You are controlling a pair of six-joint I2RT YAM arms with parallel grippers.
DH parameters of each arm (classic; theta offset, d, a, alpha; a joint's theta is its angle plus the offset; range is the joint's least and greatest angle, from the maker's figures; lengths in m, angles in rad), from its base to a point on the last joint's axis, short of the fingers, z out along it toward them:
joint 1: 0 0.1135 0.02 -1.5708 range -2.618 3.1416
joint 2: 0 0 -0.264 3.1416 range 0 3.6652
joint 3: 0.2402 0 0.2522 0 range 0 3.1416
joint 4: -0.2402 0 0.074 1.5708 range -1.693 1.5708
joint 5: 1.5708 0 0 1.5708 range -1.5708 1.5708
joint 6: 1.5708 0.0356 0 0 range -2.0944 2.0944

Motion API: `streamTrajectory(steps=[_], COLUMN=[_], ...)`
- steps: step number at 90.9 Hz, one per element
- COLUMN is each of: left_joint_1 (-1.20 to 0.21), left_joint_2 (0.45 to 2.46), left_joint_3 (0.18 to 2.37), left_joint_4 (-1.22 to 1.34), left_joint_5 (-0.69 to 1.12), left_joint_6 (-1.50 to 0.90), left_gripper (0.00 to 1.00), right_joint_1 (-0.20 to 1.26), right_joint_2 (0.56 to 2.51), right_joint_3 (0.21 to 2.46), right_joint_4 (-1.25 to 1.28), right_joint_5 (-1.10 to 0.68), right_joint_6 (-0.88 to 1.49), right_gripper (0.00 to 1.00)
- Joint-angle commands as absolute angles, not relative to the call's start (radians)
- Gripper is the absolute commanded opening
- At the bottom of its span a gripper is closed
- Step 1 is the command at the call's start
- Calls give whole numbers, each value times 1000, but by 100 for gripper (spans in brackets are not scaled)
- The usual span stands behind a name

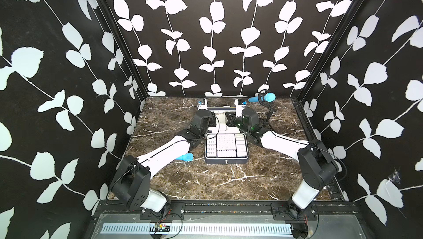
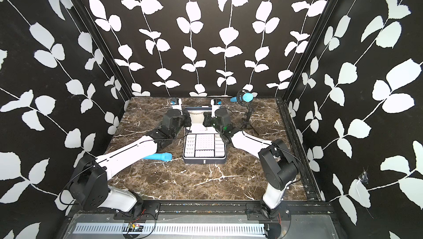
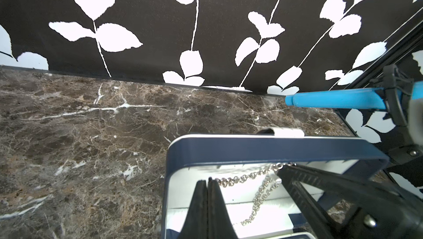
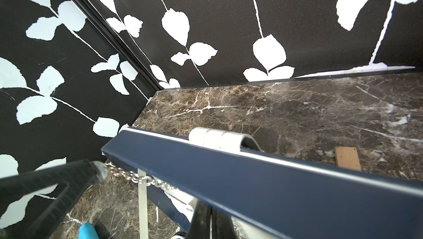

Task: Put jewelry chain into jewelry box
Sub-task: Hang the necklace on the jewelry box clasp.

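Open navy jewelry box (image 2: 204, 160) at centre of marble table (image 2: 206, 181), lid (image 2: 196, 121) upright on its far side, white tray (image 2: 204, 145) facing up. Silvery jewelry chain (image 2: 197, 113) strung across the lid between left gripper (image 2: 189, 115) and right gripper (image 2: 205, 116). Blue lying microphone (image 2: 160, 156) left of box; blue standing microphone (image 2: 245, 97) far right.

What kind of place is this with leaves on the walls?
Probably a robot testing booth: left arm and right arm mounted at a marble-patterned table, closed in by leaf-print walls.

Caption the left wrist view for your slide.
Left gripper and right gripper hold the jewelry chain across the jewelry box lid.
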State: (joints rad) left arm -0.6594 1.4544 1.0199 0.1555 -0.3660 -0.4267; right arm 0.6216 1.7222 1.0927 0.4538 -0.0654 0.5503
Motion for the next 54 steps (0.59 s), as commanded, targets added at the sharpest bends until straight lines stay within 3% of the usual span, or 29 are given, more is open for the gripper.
streamTrajectory(steps=[1, 13, 37, 54], left_joint_1=[-654, -654, -654, -653], left_joint_2=[1445, 1452, 1476, 1495], left_joint_3=[992, 986, 998, 1005], left_joint_4=[136, 123, 108, 92], left_joint_5=[-350, -345, -325, -324], left_joint_6=[-445, -455, -457, -459], left_gripper=[0, 0, 0, 0], right_joint_1=[617, 618, 618, 618], right_joint_2=[1739, 1739, 1722, 1694], right_joint_3=[1071, 1068, 1062, 1047], right_joint_4=[468, 463, 453, 438], right_joint_5=[-63, -63, -56, -48], right_joint_6=[568, 577, 577, 570], right_gripper=[0, 0, 11, 26])
